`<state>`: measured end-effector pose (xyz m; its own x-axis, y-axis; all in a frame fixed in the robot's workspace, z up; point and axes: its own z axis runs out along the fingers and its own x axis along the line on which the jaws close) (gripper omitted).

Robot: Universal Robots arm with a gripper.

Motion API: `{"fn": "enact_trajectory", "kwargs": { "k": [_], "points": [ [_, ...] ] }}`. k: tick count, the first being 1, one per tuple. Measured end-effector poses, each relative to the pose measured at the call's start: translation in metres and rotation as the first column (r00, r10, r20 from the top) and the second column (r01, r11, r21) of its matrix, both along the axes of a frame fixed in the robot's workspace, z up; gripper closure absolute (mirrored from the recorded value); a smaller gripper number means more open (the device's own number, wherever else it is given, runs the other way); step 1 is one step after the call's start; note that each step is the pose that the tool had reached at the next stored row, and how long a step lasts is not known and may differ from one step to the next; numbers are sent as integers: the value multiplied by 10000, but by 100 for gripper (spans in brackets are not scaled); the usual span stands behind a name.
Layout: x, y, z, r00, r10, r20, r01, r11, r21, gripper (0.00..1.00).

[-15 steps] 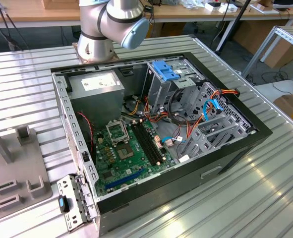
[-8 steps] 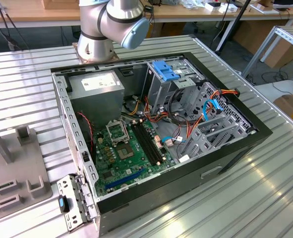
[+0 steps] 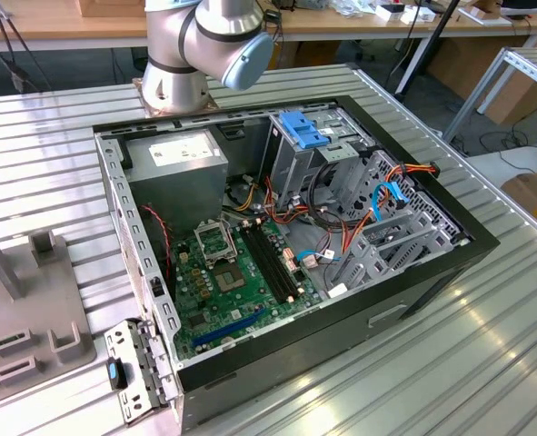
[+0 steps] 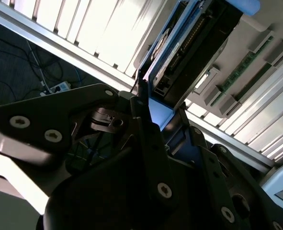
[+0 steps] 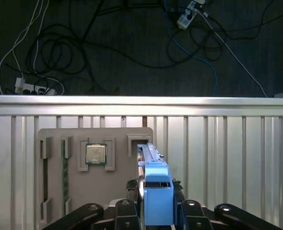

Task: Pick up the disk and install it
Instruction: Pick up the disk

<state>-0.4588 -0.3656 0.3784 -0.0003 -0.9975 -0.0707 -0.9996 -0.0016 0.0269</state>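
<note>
Counter [image 3: 486, 363]: ribbed bare aluminium with a bright brushed sheen. Computer case [image 3: 413, 304]: matt black painted sheet metal outside, dull grey steel inside, with a glossy green motherboard [image 3: 204, 291] and a smooth blue plastic bracket [image 3: 302, 130]. Disk [image 5: 151, 155]: smooth blue plastic rail along its edge; end effector [image 5: 155, 213] matt black with shiny screw heads; fixture tray [image 5: 74, 139] matt grey plastic, its processor [image 5: 96, 154] satin metal-lidded; floor [image 5: 107, 48] dark, rough carpet.

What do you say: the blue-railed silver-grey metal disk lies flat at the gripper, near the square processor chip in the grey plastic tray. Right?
No. In the first wrist view the disk stands on edge at the gripper, not flat, near the square processor chip in the grey plastic tray.
</note>
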Motion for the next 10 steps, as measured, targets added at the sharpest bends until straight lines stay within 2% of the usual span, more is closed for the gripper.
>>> {"fn": "enact_trajectory", "kwargs": {
  "k": [10],
  "points": [
    [0,0,19,10000,-1,-2,1,10000,-1,64]
  ]
}}
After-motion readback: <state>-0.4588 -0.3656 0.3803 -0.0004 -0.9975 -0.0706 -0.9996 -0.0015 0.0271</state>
